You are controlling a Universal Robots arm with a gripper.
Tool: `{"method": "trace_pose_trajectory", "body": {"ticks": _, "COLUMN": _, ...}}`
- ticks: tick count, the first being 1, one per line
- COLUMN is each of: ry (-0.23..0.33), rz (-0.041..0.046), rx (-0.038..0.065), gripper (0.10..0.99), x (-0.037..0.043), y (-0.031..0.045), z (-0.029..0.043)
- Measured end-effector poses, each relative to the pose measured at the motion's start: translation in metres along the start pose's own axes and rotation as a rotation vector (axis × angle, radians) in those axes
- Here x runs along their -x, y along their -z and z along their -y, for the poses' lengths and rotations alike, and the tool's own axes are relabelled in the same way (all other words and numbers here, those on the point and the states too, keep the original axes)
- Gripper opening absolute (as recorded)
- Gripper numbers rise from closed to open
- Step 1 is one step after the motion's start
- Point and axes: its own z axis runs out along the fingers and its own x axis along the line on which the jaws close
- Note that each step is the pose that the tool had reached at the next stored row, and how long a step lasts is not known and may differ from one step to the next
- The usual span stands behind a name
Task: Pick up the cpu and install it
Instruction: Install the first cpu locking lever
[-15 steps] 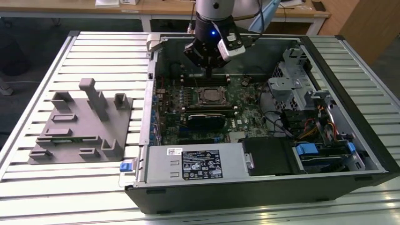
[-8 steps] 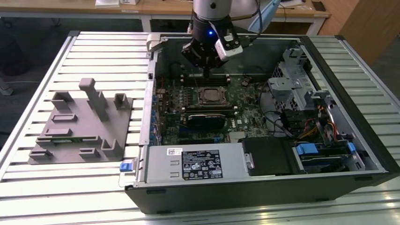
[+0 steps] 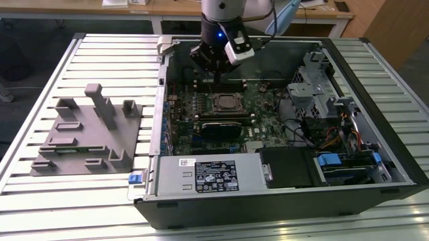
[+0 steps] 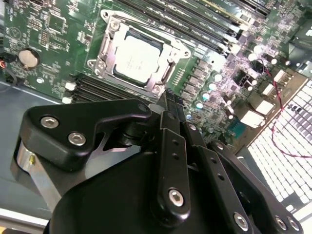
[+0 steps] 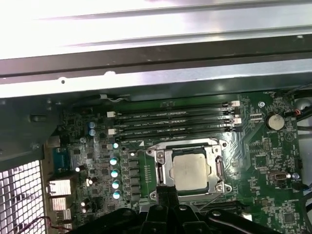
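The cpu [image 4: 137,59] [image 5: 189,170] lies flat in the socket [image 4: 138,54] on the motherboard [image 5: 258,146], silvery face up, apart from my pincer [image 4: 170,105], which hangs just above it with fingers [image 4: 171,141] pressed together, holding nothing. The board sits inside the open case [image 3: 375,125] on a slatted bench [image 3: 74,201], a grey fixture [image 3: 87,133] near the bench's edge at the exterior view's left. In the exterior view the cpu is hard to make out.

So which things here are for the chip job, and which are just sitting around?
For the job:
- the cpu, lying in the socket on the motherboard
- the claw, hanging just beside the socket

Just sitting around:
- the grey holder block on the table, outside the case
- the power supply box
- the blue clips by the drive bays
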Motion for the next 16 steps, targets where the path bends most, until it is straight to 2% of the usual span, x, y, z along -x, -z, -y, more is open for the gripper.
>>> {"method": "trace_pose_trajectory", "body": {"ticks": 7, "ry": 0.0, "rz": 0.0, "rx": 0.0, "gripper": 0.106, "x": -0.0104, "y": -0.0055, "z": -0.0048}}
{"method": "trace_pose_trajectory", "body": {"ticks": 16, "ry": 0.0, "rz": 0.0, "rx": 0.0, "gripper": 0.106, "x": -0.0208, "y": -0.0093, "z": -0.0056}}
